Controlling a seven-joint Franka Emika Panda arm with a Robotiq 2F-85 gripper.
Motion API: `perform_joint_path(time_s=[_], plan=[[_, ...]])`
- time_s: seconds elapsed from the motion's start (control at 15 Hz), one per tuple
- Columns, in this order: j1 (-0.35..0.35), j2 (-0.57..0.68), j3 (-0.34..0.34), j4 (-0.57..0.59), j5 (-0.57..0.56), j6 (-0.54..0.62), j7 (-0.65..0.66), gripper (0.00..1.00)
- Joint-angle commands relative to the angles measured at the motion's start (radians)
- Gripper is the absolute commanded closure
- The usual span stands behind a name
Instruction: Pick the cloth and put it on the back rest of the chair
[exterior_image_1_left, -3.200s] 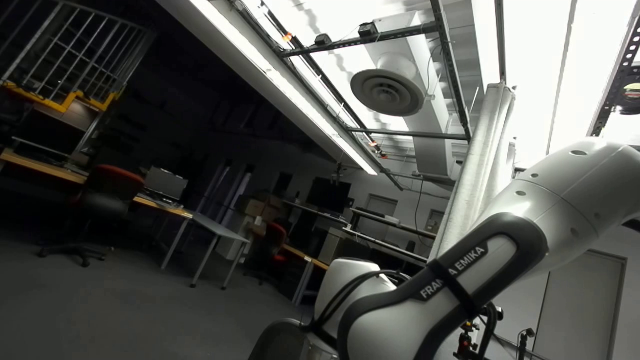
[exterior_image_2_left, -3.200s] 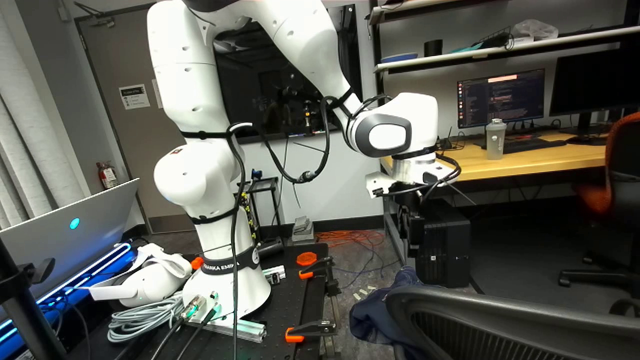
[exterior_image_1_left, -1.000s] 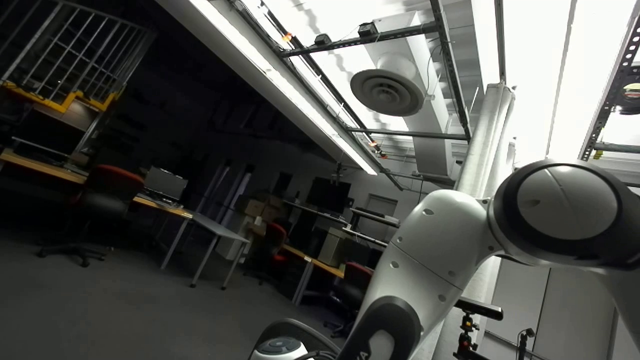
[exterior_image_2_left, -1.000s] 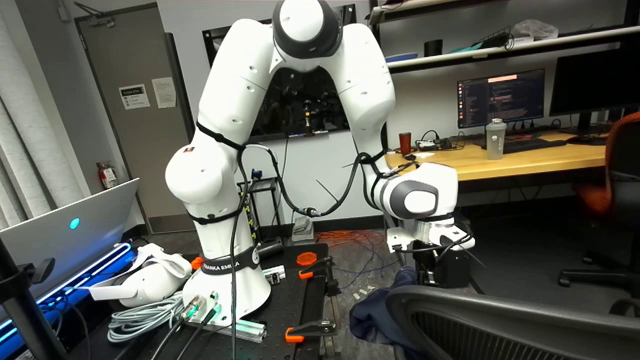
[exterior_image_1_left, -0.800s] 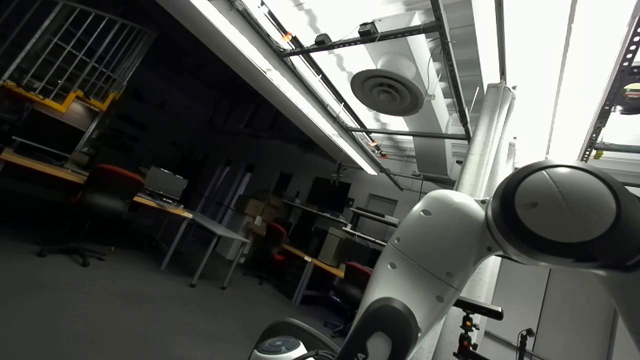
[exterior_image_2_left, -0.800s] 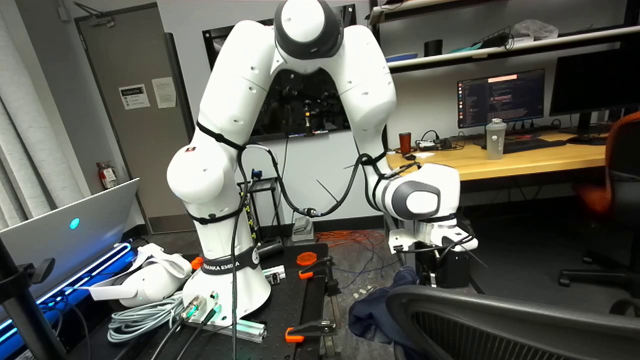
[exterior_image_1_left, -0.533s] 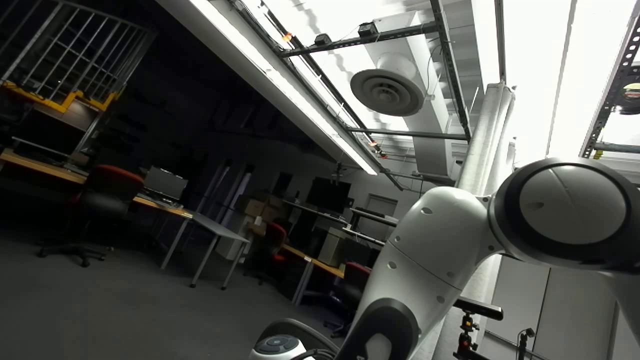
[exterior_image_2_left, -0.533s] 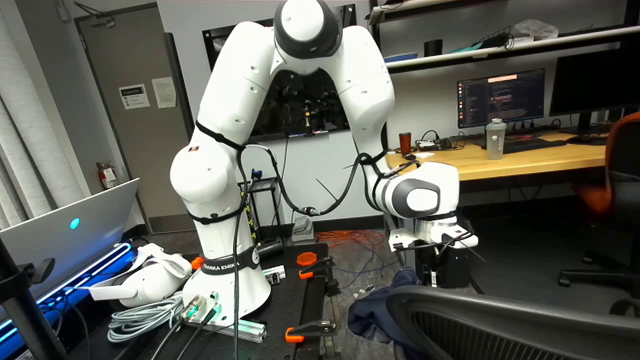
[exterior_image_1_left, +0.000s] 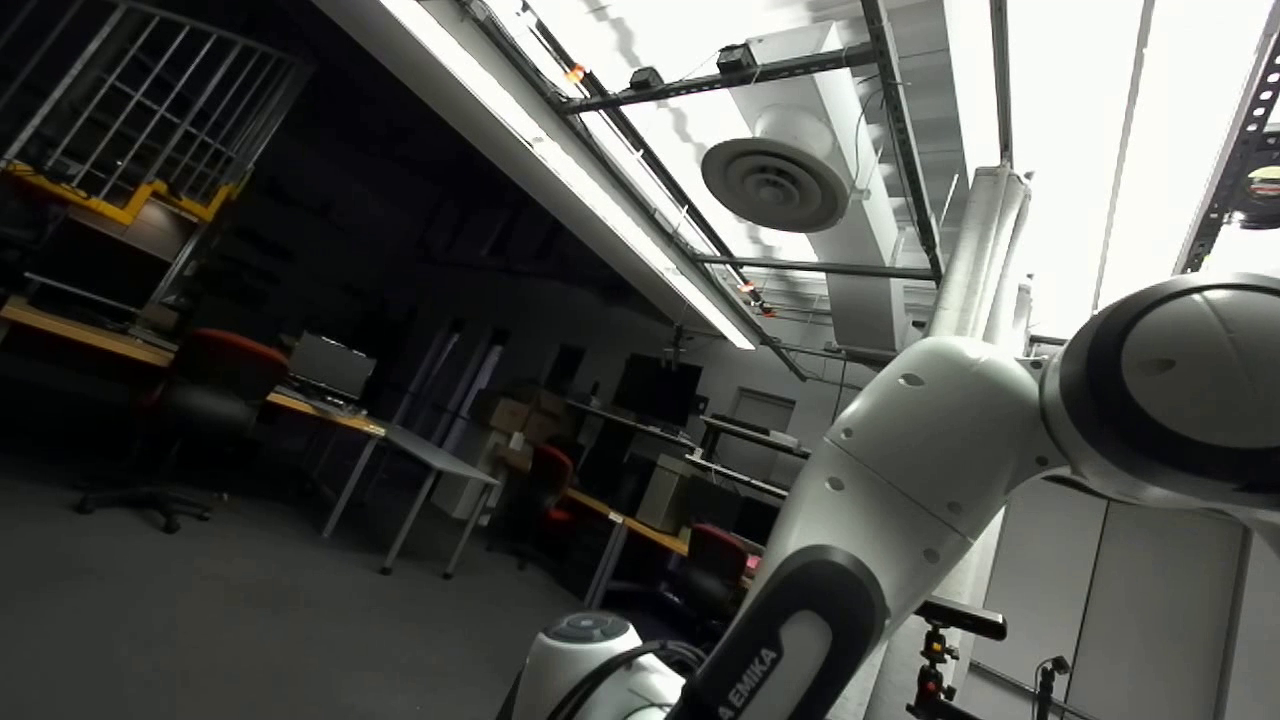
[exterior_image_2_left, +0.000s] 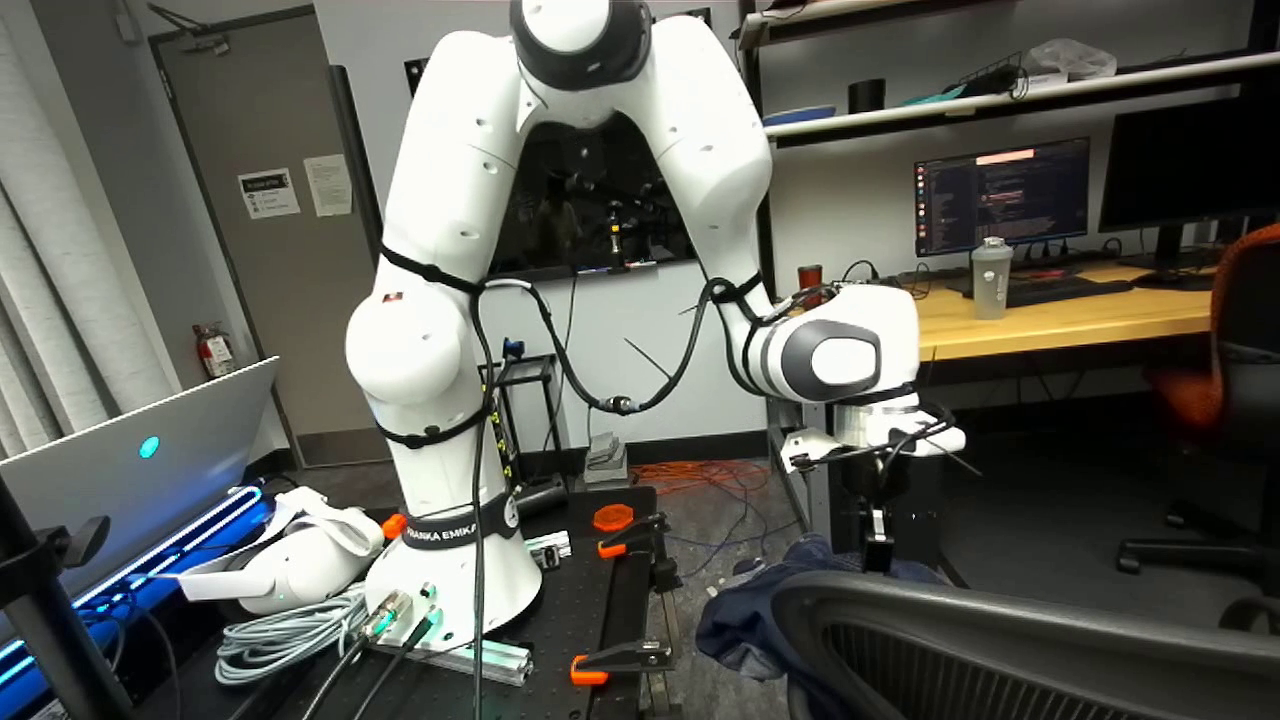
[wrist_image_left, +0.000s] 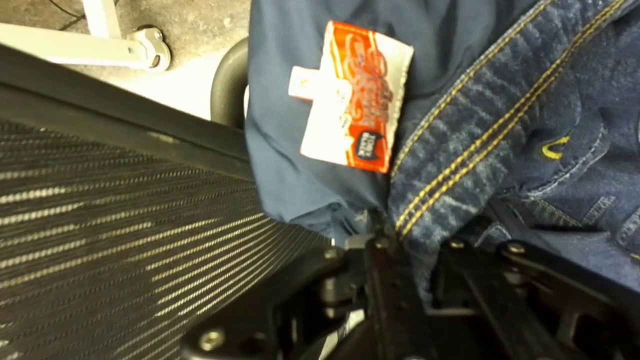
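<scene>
The cloth is dark blue denim (wrist_image_left: 470, 150) with a smooth blue-grey lining and a red-and-white label in the wrist view. In an exterior view the cloth (exterior_image_2_left: 740, 625) bunches beside and behind the chair's back rest (exterior_image_2_left: 1010, 615), whose rounded dark frame hides much of it. My gripper (exterior_image_2_left: 877, 550) points down just behind the top of that frame. In the wrist view the gripper (wrist_image_left: 400, 242) is shut on a fold of denim and lining. The black mesh of the chair (wrist_image_left: 115, 240) fills the lower left there. My gripper does not show in the remaining view.
Behind the gripper stands a wooden desk (exterior_image_2_left: 1080, 325) with a bottle (exterior_image_2_left: 991, 280). The black robot table (exterior_image_2_left: 600, 600) bears orange-tipped clamps (exterior_image_2_left: 625, 660). A white leg (wrist_image_left: 70, 45) on a caster stands on the floor. A camera on a stand (exterior_image_1_left: 955, 615) is near the arm.
The gripper came down toward the cloth, then closed. In the last half second it has risen, lifting a fold of cloth into sight behind the back rest.
</scene>
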Motion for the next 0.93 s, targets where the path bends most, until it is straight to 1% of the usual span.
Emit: perform_joint_path(time_s=[0.0,0.13,0.33,0.6,0.87], plan=[[-0.002,-0.158,-0.030,-0.029,-0.089,-0.067,0.035,0.98],[-0.026,-0.215,-0.023,-0.009,-0.135,-0.110,0.049,0.98],[-0.082,-0.296,0.020,0.028,-0.183,-0.177,0.061,0.98],[-0.162,-0.371,0.096,0.089,-0.192,-0.245,0.051,0.98],[-0.228,-0.414,0.160,0.172,-0.179,-0.294,0.044,0.98]])
